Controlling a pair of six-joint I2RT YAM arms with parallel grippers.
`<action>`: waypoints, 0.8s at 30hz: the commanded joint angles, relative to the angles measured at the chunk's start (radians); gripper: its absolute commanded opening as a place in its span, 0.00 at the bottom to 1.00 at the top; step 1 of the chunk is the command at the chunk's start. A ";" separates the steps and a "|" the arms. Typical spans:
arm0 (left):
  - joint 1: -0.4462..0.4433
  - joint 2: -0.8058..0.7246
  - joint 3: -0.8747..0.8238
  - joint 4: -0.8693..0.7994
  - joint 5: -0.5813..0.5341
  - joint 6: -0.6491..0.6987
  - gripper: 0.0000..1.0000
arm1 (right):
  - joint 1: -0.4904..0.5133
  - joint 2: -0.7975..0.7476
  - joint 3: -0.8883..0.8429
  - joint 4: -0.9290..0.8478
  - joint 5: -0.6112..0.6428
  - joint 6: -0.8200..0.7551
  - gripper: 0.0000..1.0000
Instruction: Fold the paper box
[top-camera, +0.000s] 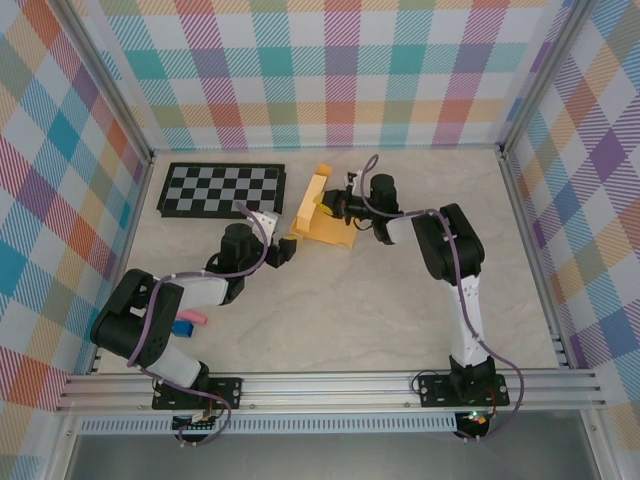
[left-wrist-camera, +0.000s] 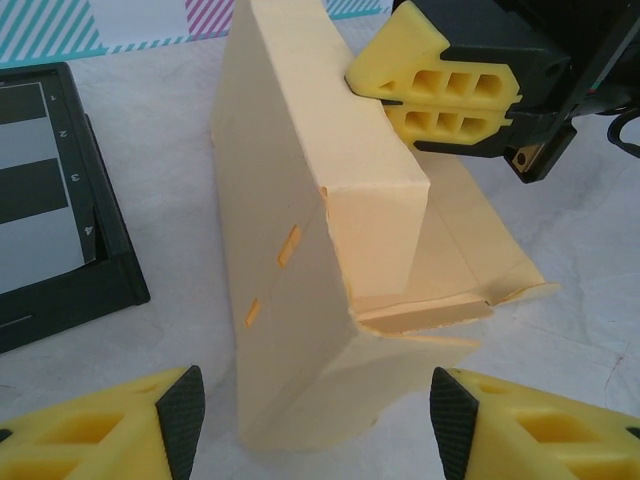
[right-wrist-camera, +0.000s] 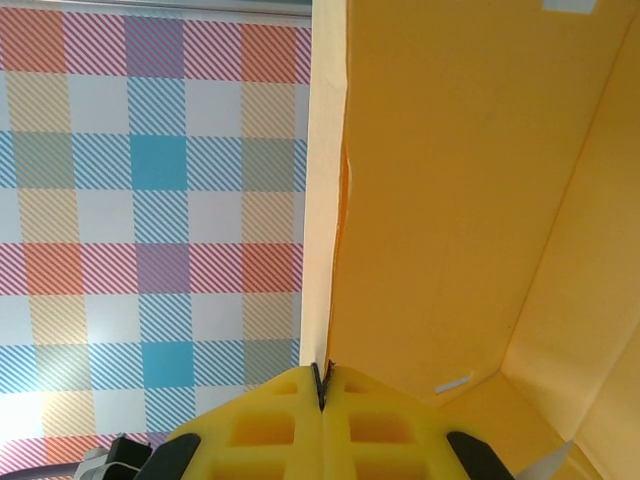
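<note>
Paper box: yellow-orange thin cardboard, partly folded. One long wall panel stands upright, slightly tilted, with a short end flap bent inward from it; two small slots show in its outer face. The rest (base and low flaps) lies flat on the tabletop, just right of the checkerboard. The right claw pinches the wall's top edge.

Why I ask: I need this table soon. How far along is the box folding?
Done: one long wall of the paper box stands upright with an end flap turned in. In hand: the right gripper pinches that wall; the left gripper is open nearby. Left: the remaining panel lies flat.
</note>
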 joint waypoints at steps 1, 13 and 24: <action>0.033 -0.027 0.051 -0.019 0.058 -0.026 0.64 | 0.006 0.027 0.064 -0.087 -0.006 -0.026 0.00; -0.068 0.168 0.044 0.226 -0.172 -0.117 0.62 | 0.014 0.066 0.188 -0.224 0.016 -0.053 0.00; -0.080 0.246 0.129 0.216 -0.192 -0.039 0.54 | 0.030 0.044 0.193 -0.265 0.026 -0.041 0.00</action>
